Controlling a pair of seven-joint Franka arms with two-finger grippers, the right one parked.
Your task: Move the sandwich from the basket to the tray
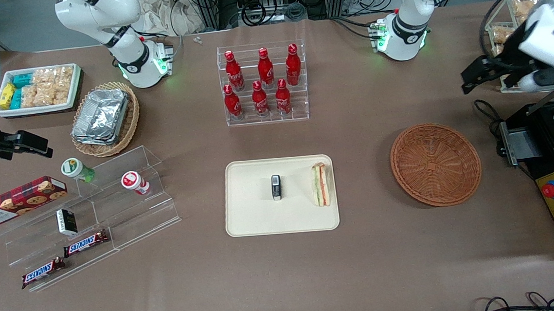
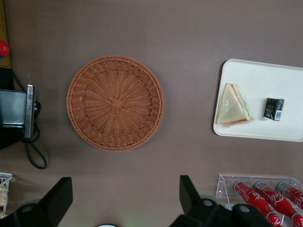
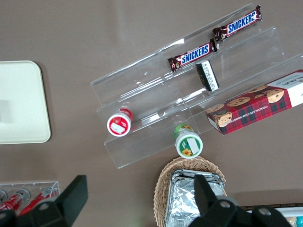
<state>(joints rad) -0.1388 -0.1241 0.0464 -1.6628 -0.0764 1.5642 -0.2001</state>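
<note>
On the tray [image 1: 242, 216], near its basket-side edge, lies the sandwich [image 1: 321, 184], beside a small dark packet [image 1: 276, 187]. Basket [image 1: 435, 164] holds nothing. High above the table, the gripper [image 2: 125, 198] hangs spread and unloaded; the task looks done.

sandwich [image 1: 321, 184]: on tray [image 1: 252, 216], near basket-side rim | basket [image 1: 435, 164]: empty | gripper [image 2: 125, 196]: above basket

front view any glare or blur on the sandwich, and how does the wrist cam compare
Front view: sandwich on the tray is evenly lit with no glare; the gripper is raised toward the working arm's end. Left wrist view: sandwich and basket look sharp, only soft shadows.
</note>
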